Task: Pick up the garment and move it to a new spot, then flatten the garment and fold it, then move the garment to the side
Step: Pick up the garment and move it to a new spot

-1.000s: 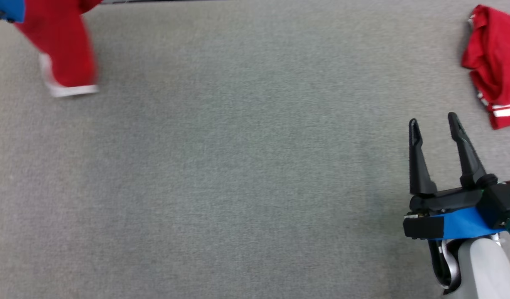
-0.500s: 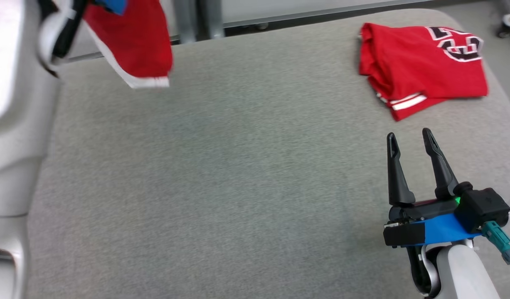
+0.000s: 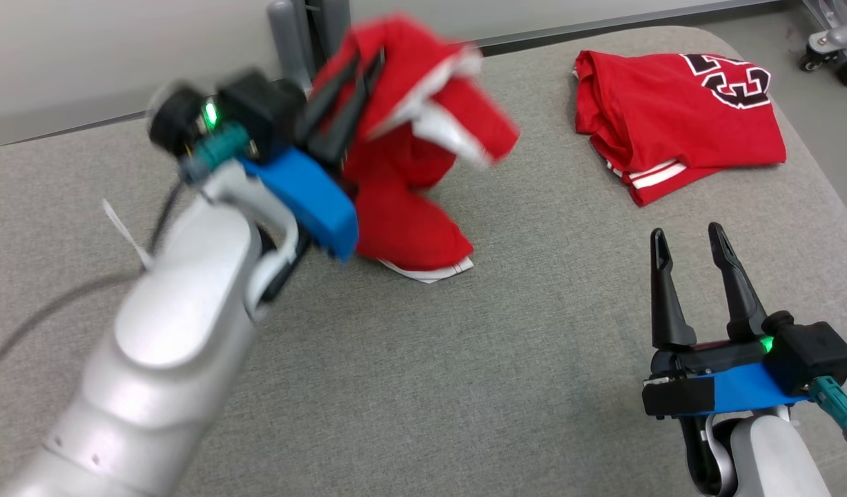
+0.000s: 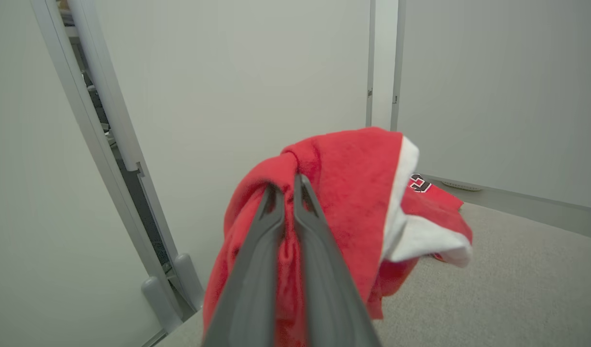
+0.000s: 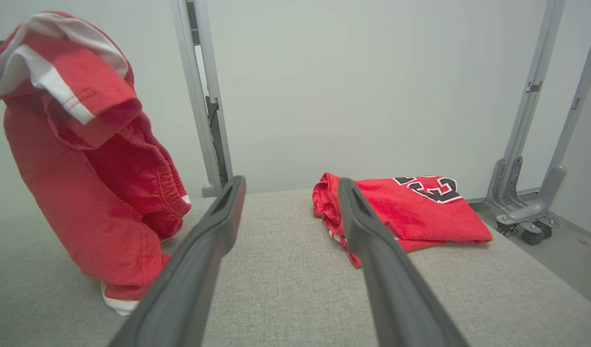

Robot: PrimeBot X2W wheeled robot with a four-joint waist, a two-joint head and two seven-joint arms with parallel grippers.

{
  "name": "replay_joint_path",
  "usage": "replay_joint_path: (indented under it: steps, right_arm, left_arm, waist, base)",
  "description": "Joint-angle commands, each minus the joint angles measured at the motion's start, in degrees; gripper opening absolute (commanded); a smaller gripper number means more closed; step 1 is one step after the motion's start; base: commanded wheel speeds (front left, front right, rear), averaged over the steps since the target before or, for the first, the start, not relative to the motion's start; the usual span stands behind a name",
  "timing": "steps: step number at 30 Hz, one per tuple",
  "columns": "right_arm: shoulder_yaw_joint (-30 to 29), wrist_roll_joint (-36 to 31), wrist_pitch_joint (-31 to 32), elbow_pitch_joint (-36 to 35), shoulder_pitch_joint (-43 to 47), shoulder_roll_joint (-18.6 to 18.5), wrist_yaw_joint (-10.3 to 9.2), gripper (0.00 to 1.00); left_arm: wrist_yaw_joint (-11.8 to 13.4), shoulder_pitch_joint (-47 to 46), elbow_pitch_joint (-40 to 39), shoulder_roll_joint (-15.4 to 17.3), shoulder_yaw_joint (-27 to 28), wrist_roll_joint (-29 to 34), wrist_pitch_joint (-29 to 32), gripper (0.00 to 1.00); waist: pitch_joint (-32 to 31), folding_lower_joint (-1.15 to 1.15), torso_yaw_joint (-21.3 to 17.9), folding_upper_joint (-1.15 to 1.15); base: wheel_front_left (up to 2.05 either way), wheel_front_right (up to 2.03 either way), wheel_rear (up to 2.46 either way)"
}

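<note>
A red garment [image 3: 409,172] with white trim hangs bunched from my left gripper [image 3: 357,69], which is shut on its top. Its lower end touches the grey padded table [image 3: 423,373] near the middle back. In the left wrist view the fingers [image 4: 295,231] pinch the red cloth [image 4: 353,193] between them. The right wrist view has the garment [image 5: 83,183] hanging at the left. My right gripper [image 3: 685,238] stands open over the table's front right, empty, its fingers [image 5: 218,226] spread wide.
A second red garment [image 3: 678,117] with a black and white number lies folded at the table's back right, also in the right wrist view [image 5: 406,212]. Grey frame posts [image 3: 306,27] stand behind the table. A wheeled stand [image 5: 531,212] is off to the right.
The camera has shifted. My left arm has swung in from the left, carrying the red garment toward the table's middle, and its lower end now rests on the table. The right gripper stays open.
</note>
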Motion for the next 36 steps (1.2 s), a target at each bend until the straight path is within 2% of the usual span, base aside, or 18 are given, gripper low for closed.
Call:
replay_joint_path:
  steps: [1, 8, 13, 14, 15, 16, 20, 24, 32, 34, 36]
  right_arm:
    - [-0.1, 0.3, -0.1, -0.1, 0.4, 0.2, -0.02, 1.0]
    - [-0.9, -0.2, -0.1, 0.0, 1.7, 0.2, -0.02, 1.0]
    - [-1.2, -0.7, -0.1, 0.6, 2.2, 0.1, -0.02, 1.0]
    - [-1.3, -0.8, -0.1, 0.8, 2.2, 0.1, -0.02, 1.0]
    - [-1.1, -0.9, -0.1, 1.0, 2.1, 0.1, -0.02, 1.0]
    - [-1.2, -1.1, -0.1, 1.2, 2.2, 0.1, -0.02, 1.0]
    - [-1.2, -1.4, -0.1, 1.9, 2.8, 0.1, -0.02, 1.0]
    - [-1.3, -1.6, -0.1, 2.6, 3.5, 0.1, -0.02, 1.0]
    - [-1.6, -1.6, -0.1, 3.4, 4.9, 0.1, -0.02, 1.0]
    - [-1.7, -1.7, -0.1, 3.4, 5.0, 0.1, -0.02, 1.0]
    - [-1.9, -1.7, -0.1, 3.6, 5.5, 0.1, -0.02, 1.0]
  left_arm:
    - [0.5, 2.7, 0.7, -0.1, -0.4, -0.3, -0.8, 0.0]
    - [1.8, 13.7, 3.9, -2.7, -2.9, -1.8, -4.3, 0.0]
    - [1.7, 20.2, 6.5, -4.8, -5.8, -1.8, -6.2, 0.0]
    - [1.6, 21.1, 7.0, -5.2, -6.3, -1.9, -6.5, 0.29]
    - [1.6, 21.7, 7.5, -5.4, -6.5, -2.0, -6.8, 0.9]
    - [1.9, 22.1, 7.8, -5.5, -6.6, -2.0, -7.2, 1.0]
    - [3.2, 22.5, 7.2, -5.8, -5.5, -1.4, -8.7, 1.0]
    - [5.1, 23.2, 4.5, -4.2, -2.4, -1.0, -9.5, 1.0]
    - [9.7, 31.2, -8.1, 0.5, 9.9, 2.5, -9.5, 1.0]
    - [10.1, 32.7, -9.4, 0.9, 11.4, 3.1, -9.5, 1.0]
    - [10.7, 36.9, -13.4, 1.3, 16.2, 4.9, -9.4, 1.0]
  waist:
    - [-0.3, 0.0, 0.4, 0.0]
    - [-0.8, 0.0, 2.3, 0.0]
    - [-1.4, 0.0, 3.8, 0.0]
    - [-1.6, 0.0, 4.0, 0.0]
    - [-1.8, 0.0, 4.2, 0.0]
    - [-2.1, 0.0, 4.5, 0.0]
    - [-3.3, 0.0, 5.7, 0.0]
    - [-4.9, 0.0, 6.8, 0.0]
    - [-7.6, 0.0, 8.9, 0.0]
    - [-7.9, 0.0, 9.1, 0.0]
    - [-8.8, 0.0, 10.1, 0.0]
  base:
    - [0.0, 0.0, 0.0]
    - [0.0, 0.0, 0.0]
    - [0.0, 0.0, 0.0]
    - [0.0, 0.0, 0.0]
    - [0.0, 0.0, 0.0]
    - [0.0, 0.0, 0.0]
    - [0.0, 0.0, 0.0]
    - [0.0, 0.0, 0.0]
    - [0.0, 0.0, 0.0]
    - [0.0, 0.0, 0.0]
    - [0.0, 0.0, 0.0]
